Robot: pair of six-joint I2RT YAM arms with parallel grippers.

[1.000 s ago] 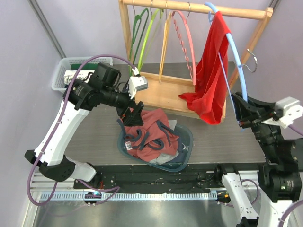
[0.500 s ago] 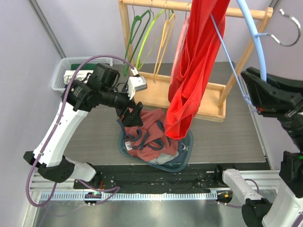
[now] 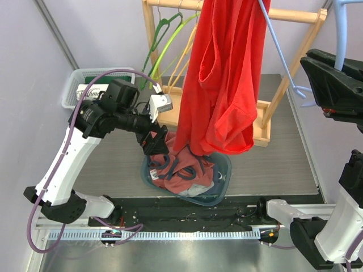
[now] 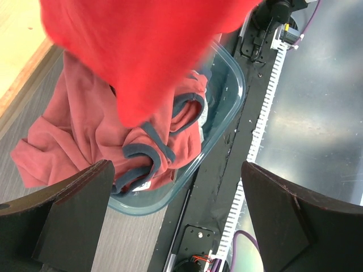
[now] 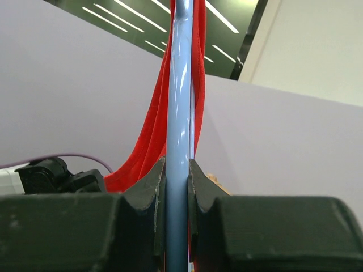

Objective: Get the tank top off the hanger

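Note:
The red tank top hangs full length from a light-blue hanger. My right gripper holds that hanger high at the right; in the right wrist view its jaws are shut on the hanger's blue bar, with red cloth behind. The top's hem dangles over the bin. Just left of the hem, my left gripper stands wide open. In the left wrist view, nothing lies between its dark fingers; the blurred red tank top hangs above, beyond them.
A teal plastic bin holds a salmon garment with grey trim. Behind it stands a wooden rack with green and yellow hangers. A white basket sits at the far left. The black table edge runs below the bin.
My right arm has lifted the hanger off the rack, high up, so the tank top now hangs over the bin. The left gripper barely moved, still open.

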